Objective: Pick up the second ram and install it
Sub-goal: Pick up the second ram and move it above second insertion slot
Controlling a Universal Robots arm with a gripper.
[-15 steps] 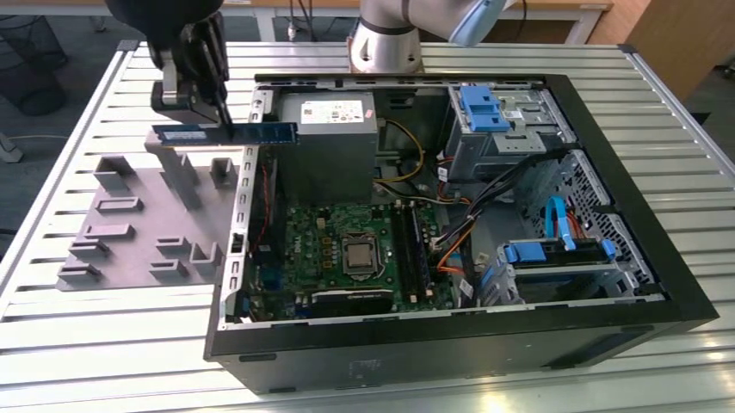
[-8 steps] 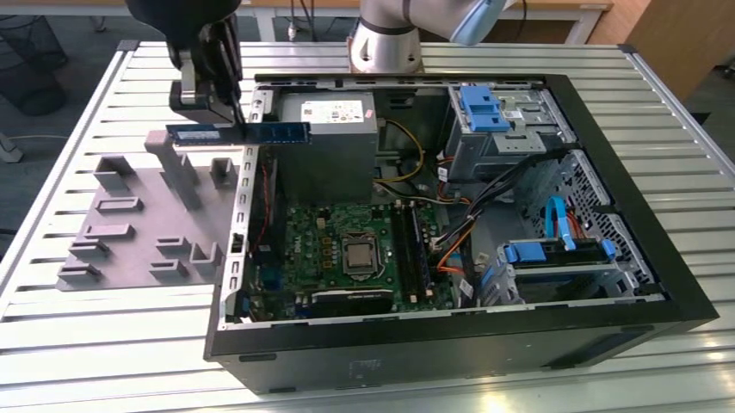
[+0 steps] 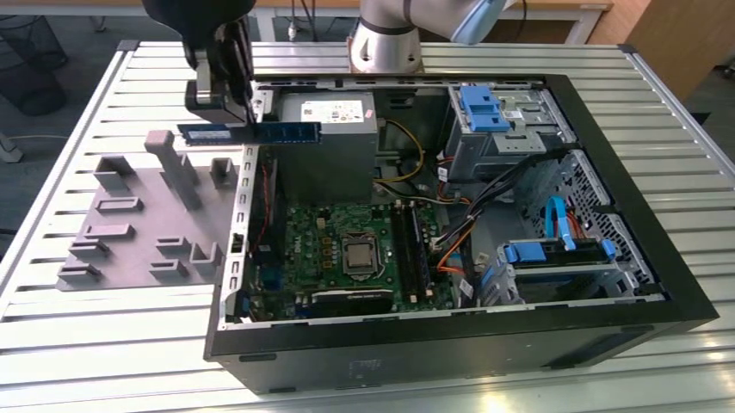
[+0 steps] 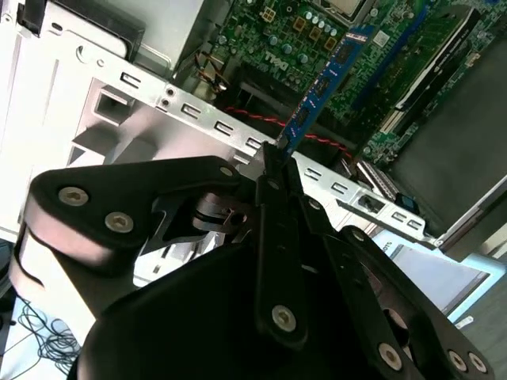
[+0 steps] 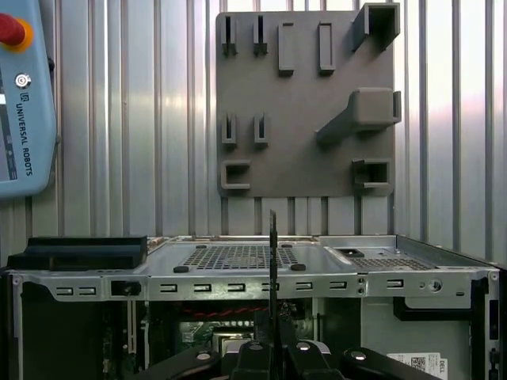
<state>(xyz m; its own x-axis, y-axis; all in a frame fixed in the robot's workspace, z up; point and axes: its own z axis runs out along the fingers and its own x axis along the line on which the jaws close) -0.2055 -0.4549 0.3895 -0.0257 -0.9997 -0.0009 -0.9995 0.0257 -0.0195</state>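
Far left of the exterior view: grey tray point(image 3: 144, 224) w/ upright posts sits on the slatted table point(image 3: 69, 344). Upper left: the gripper point(image 3: 224, 116) hangs above the tray-side wall of the open PC case point(image 3: 460, 344), fingers clamped on the second ram point(image 3: 275, 133). The stick is held level in mid-air, free end pointing toward the power supply point(image 3: 327, 112). Centre: motherboard point(image 3: 333, 241) lies flat inside the case. Right: blue drive caddies point(image 3: 483, 107). In the second wrist view the second ram point(image 4: 325, 83) juts out past the gripper point(image 4: 273, 158) over the board.
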